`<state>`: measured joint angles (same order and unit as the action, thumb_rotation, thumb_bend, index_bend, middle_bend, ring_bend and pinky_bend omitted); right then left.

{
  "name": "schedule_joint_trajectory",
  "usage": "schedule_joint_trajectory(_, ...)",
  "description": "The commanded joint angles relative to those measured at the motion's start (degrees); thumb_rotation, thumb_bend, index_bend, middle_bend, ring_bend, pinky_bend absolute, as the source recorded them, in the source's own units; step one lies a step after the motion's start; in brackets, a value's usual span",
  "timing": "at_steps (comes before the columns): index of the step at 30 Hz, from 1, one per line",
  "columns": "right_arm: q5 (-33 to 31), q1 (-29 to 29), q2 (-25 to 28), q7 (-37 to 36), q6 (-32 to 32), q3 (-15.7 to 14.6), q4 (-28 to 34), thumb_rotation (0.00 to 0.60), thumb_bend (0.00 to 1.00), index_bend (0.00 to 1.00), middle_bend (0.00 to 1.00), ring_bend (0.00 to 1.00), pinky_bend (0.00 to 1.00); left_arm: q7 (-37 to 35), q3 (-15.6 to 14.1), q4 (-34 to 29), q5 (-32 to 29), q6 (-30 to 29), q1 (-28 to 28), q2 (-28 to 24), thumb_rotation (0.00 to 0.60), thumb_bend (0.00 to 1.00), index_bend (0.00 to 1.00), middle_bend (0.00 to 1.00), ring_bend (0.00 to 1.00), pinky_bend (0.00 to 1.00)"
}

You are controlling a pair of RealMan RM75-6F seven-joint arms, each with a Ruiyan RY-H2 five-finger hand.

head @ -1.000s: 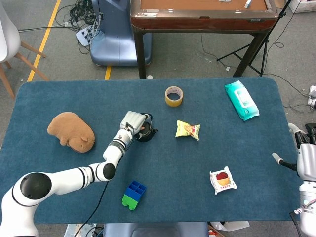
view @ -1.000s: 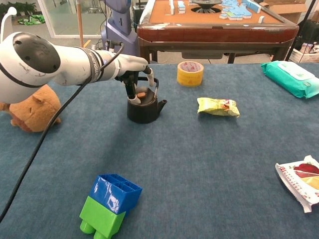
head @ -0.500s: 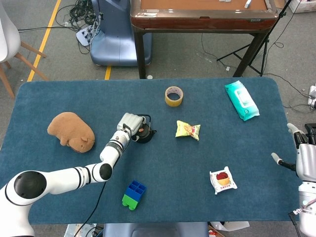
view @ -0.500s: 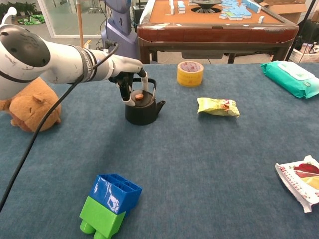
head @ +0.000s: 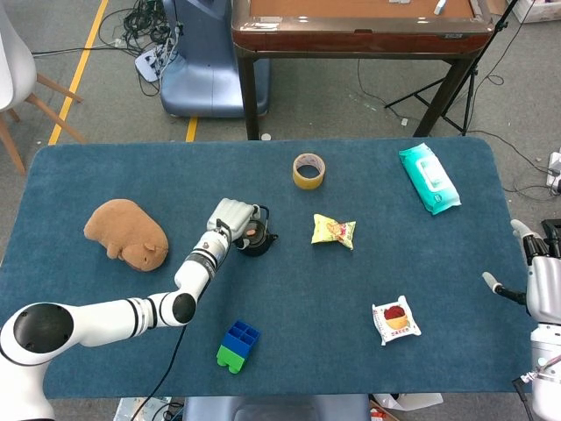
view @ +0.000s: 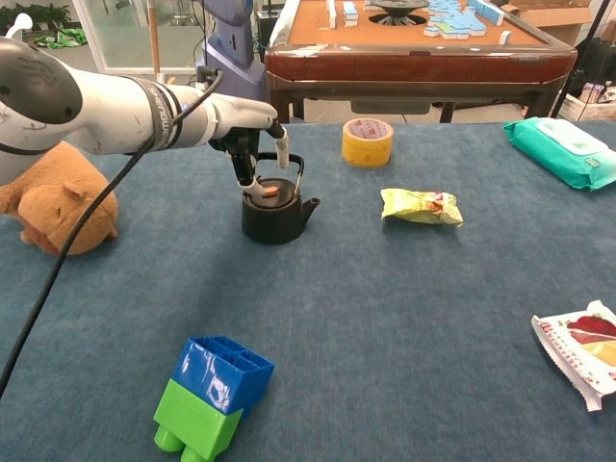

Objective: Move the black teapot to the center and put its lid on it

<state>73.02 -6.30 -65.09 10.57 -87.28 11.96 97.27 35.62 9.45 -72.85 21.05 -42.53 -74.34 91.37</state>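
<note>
The black teapot (head: 257, 239) (view: 277, 214) stands upright on the blue table, left of the middle. Its lid (view: 269, 192), with a small orange knob, lies on the pot's opening under the raised handle. My left hand (head: 230, 217) (view: 245, 125) hovers just above and left of the pot with its fingers apart; one fingertip (view: 246, 179) reaches down beside the lid and another (view: 282, 151) hangs in front of the handle. It holds nothing. My right hand (head: 539, 282) waits beyond the table's right edge, fingers spread and empty.
A yellow tape roll (head: 308, 170) and a yellow snack packet (head: 334, 231) lie right of the pot. A green wipes pack (head: 429, 178) is at the far right, a red snack bag (head: 395, 319) front right, a brown plush (head: 125, 233) left, and blue-green blocks (head: 237, 346) in front.
My left hand is still at the pot, and the lid is on it. The teapot has slid slightly left. The right hand has stayed put.
</note>
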Motion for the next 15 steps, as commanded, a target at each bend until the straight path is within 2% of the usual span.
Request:
schedule_joint_trajectory(1, 0.1, 0.0, 0.0, 0.0, 0.0, 0.0, 0.0, 0.6, 0.05, 0.19, 0.29, 0.09, 0.21, -0.7, 0.0, -0.9, 0.7, -0.4, 0.7, -0.9, 0.6, 0.25, 0.3, 1.0, 0.96, 1.0)
schedule_joint_trajectory(8, -0.2, 0.1, 0.4, -0.3, 0.0, 0.3, 0.1, 0.6, 0.05, 0.19, 0.29, 0.09, 0.21, -4.8, 0.8, -7.0, 6.3, -4.7, 4.4, -5.2, 0.6, 0.25, 0.3, 0.98, 0.93, 1.0)
schedule_joint_trajectory(15, -0.5, -0.2, 1.2, -1.0, 1.0, 0.5, 0.5, 0.6, 0.05, 0.19, 0.29, 0.09, 0.21, -9.2, 0.6, -14.5, 12.8, -10.0, 10.1, -11.5, 0.6, 0.25, 0.3, 0.9, 0.83, 0.97)
